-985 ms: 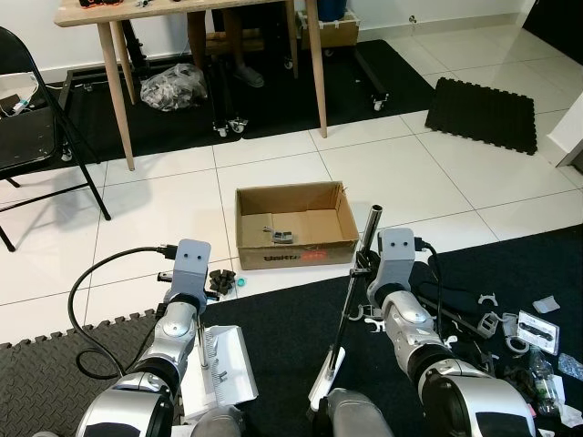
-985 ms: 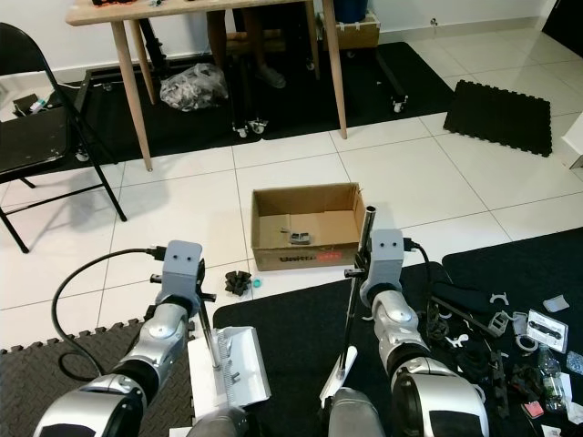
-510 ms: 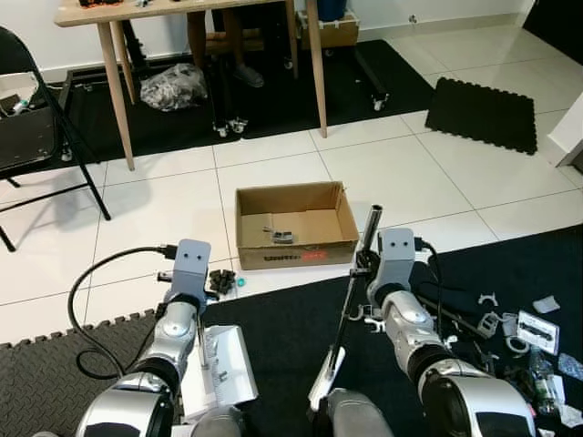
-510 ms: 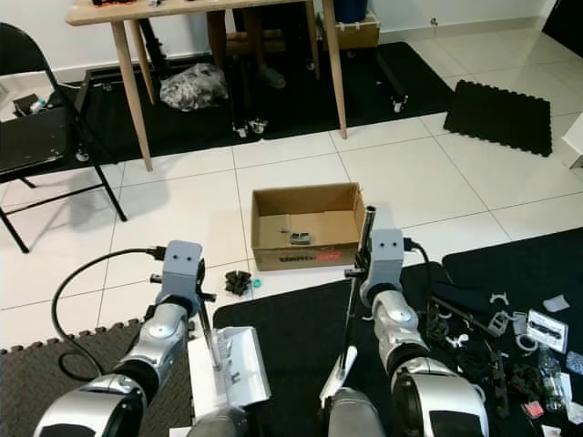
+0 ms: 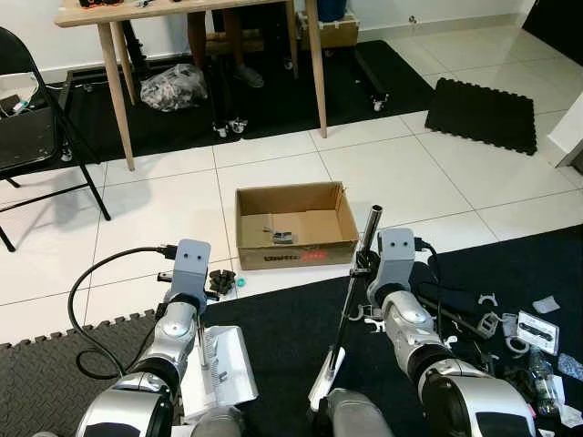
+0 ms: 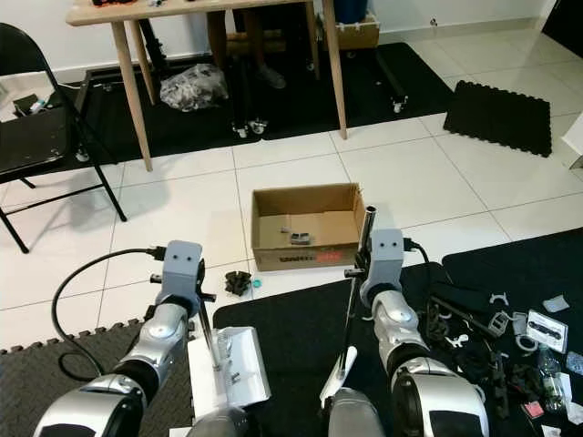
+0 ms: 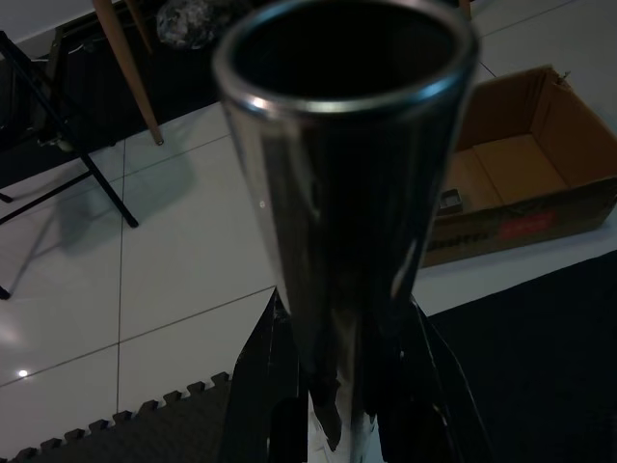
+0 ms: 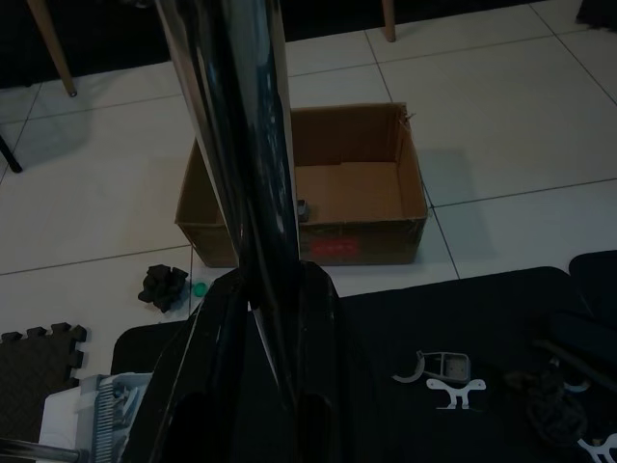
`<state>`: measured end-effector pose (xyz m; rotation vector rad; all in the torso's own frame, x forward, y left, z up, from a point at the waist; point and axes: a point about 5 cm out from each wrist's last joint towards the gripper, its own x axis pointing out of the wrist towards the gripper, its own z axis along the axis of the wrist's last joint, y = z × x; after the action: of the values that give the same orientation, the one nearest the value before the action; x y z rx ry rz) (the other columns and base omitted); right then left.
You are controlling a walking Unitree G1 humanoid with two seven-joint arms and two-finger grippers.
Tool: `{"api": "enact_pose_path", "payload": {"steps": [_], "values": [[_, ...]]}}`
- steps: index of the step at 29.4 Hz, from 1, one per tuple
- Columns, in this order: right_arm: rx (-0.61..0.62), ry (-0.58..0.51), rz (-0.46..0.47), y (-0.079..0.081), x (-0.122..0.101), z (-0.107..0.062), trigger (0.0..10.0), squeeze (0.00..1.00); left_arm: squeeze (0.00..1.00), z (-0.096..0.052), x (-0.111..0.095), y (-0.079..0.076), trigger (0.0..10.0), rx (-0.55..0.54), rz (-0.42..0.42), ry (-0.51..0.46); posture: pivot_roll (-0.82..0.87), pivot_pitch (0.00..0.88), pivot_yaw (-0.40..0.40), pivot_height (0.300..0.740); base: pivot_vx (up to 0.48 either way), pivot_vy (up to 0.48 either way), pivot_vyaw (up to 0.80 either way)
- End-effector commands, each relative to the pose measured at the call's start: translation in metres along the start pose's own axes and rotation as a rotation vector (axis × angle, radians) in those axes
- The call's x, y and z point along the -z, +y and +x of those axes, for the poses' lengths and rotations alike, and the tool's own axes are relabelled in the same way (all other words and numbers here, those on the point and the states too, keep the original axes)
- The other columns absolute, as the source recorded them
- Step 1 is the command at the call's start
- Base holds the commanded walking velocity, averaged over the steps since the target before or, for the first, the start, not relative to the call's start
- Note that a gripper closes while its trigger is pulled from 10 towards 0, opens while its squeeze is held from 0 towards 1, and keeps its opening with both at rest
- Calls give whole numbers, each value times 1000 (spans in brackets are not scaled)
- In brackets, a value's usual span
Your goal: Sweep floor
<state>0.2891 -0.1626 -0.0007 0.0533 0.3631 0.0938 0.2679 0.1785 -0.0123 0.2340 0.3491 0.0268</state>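
White floor tiles (image 5: pixel 383 173) run ahead of me to a wooden table (image 5: pixel 182 11), with black foam mats (image 5: pixel 291 337) under my arms and more matting beneath the table.

My right gripper (image 8: pixel 265 376) has its black fingers pressed together around the metal handle of the broom (image 5: pixel 351 300), which slants up from low between my arms to its open top end just beside the box's near right corner. My left gripper (image 7: pixel 342 386) is clamped the same way on the chrome pole of the dustpan (image 5: pixel 219 369); the white pan lies on the mat close to me, at the seam between the black mat and the grey mat (image 5: pixel 46 382).

Just beyond both grippers an open cardboard box (image 5: pixel 293 225) sits on the tiles, its near side a little past the mat's far edge. A small grey object (image 5: pixel 282 238) lies inside it, and a red label (image 5: pixel 314 257) on the front wall is too small to read. Left of the box, on the tile, rests a dark crumpled clump (image 5: pixel 219 280) with a tiny teal cap (image 5: pixel 240 282) just beside it.

On the mat's right edge lies a scatter of small parts (image 5: pixel 519 332). Farther off, a black folding chair (image 5: pixel 27 137) stands at the left, a plastic bag (image 5: pixel 173 86) under the table, and a separate black mat piece (image 5: pixel 487 114) at the far right. A person's legs (image 5: pixel 239 45) show behind the table.
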Motion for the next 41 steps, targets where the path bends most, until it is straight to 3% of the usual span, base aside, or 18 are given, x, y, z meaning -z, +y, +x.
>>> {"api": "enact_pose_path", "payload": {"steps": [1, 41], "values": [[9, 57, 14, 0, 11, -4, 10000, 0, 0, -12, 30, 13, 10000, -44, 64, 152, -15, 0, 30, 740, 0, 0, 0], [11, 59, 16, 0, 12, -4, 10000, 0, 0, -12, 30, 13, 10000, -44, 66, 154, -17, 0, 31, 740, 0, 0, 0]]}}
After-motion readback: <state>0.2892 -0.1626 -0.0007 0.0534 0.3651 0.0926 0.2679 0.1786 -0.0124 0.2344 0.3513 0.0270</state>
